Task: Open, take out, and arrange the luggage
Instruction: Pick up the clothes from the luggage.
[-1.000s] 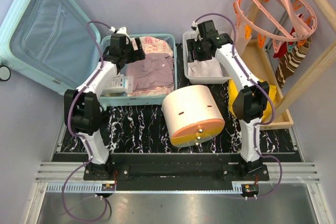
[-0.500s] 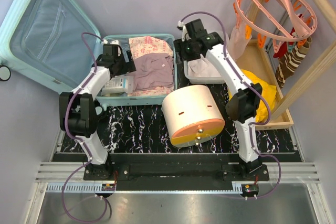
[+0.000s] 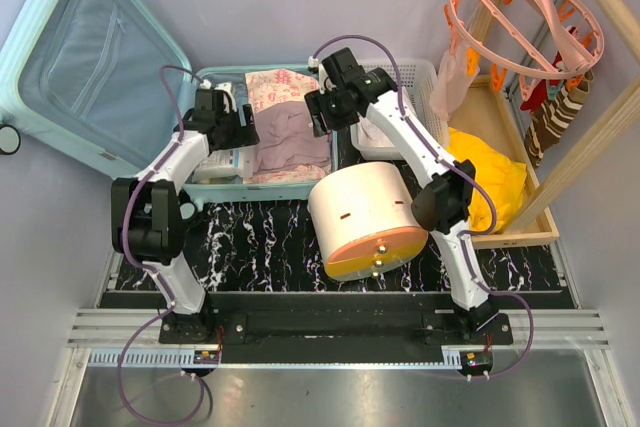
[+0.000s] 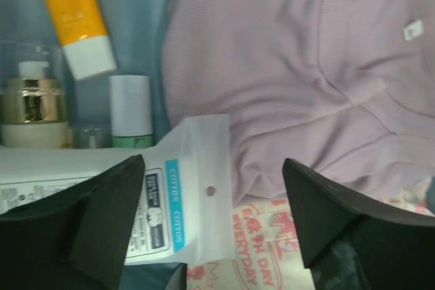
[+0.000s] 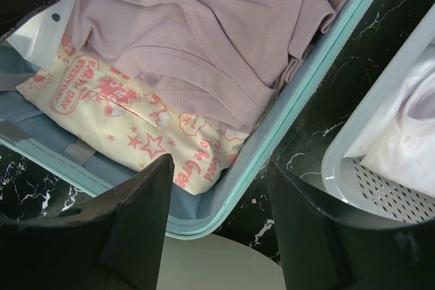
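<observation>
The pale mint luggage lies open, its lid (image 3: pixel 85 62) leaning back at the far left and its base rim (image 3: pixel 262 185) on the black marble mat. In the base are a mauve shirt (image 3: pixel 298 137) on a cream pink-printed cloth (image 3: pixel 282 85), and toiletries at the left. My left gripper (image 3: pixel 232 129) is open and empty above a white cotton packet (image 4: pixel 194 188) and the shirt's (image 4: pixel 285 66) edge. My right gripper (image 3: pixel 325 115) is open and empty over the base's right rim (image 5: pixel 306 103), above the shirt (image 5: pixel 204 18) and the printed cloth (image 5: pixel 122 113).
A white mesh basket (image 3: pixel 425 75) with white cloth stands right of the luggage, also in the right wrist view (image 5: pixel 380 168). A cream cylinder with an orange end (image 3: pixel 365 217) lies in front. An orange tube (image 4: pixel 68 11) and small bottles (image 4: pixel 130 110) lie left. Yellow cloth (image 3: pixel 492 182), wooden rack, pink peg hanger (image 3: pixel 525 12) at right.
My right gripper has swung left from above the white basket to the luggage's right rim. My left gripper has moved a little nearer and left, over the packet.
</observation>
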`<state>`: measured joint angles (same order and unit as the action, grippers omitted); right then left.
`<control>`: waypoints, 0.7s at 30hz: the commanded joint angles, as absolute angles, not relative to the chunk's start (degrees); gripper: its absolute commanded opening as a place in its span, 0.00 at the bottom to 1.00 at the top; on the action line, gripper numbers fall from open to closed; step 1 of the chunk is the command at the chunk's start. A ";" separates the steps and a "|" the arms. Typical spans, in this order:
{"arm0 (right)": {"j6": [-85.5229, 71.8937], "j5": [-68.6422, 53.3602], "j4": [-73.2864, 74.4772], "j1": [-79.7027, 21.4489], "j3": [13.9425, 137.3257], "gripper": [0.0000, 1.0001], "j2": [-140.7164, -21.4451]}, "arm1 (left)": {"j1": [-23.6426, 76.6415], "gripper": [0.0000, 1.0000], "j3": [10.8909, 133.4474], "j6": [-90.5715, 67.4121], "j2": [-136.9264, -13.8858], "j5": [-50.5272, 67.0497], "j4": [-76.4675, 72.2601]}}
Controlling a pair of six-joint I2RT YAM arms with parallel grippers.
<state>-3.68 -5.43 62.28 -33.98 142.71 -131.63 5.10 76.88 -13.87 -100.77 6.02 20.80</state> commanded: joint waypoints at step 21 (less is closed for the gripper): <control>-5.89 8.70 59.94 -34.81 137.90 0.63 -122.35 | 21.00 0.68 87.01 -7.56 -112.41 10.39 14.06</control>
